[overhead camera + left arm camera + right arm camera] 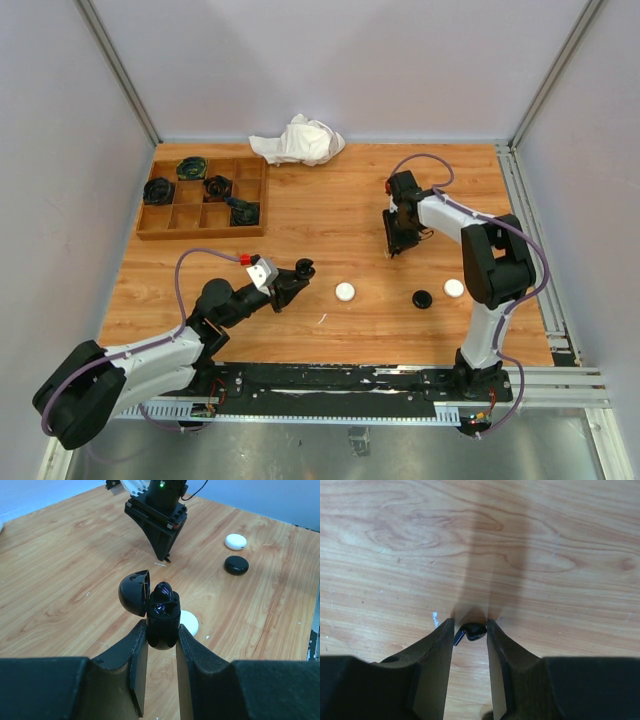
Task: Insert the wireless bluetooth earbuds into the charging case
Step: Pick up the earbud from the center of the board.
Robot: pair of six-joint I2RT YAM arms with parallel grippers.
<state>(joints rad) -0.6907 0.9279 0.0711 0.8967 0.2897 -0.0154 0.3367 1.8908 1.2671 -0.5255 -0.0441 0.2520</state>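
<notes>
**A:** Where is the bud?

**B:** A black bud lies on the table, right between the fingers of the right tool. That tool points straight down, tips at the wood.

**A:** Has it got hold of it?

**B:** Its jaws are narrow, close on either side of the bud. I cannot tell whether they pinch it or only flank it.

**A:** And the case?

**B:** The left tool holds the black case above the table, clamped by its lower body, jaws narrow on both sides. The lid is swung open to the left. The inside is glossy and dark; I cannot make out what sits in it.

**A:** How far apart are the two tools?

**B:** Well apart. The left one is near the front, left of centre; the right one is further back and to the right.

**A:** Anything else out there?

**B:** A white puck just right of the held case. Further right, a black puck with a second white puck beside it. A wooden tray at the back left has dark things in some compartments. A crumpled white cloth lies at the back edge.
</notes>
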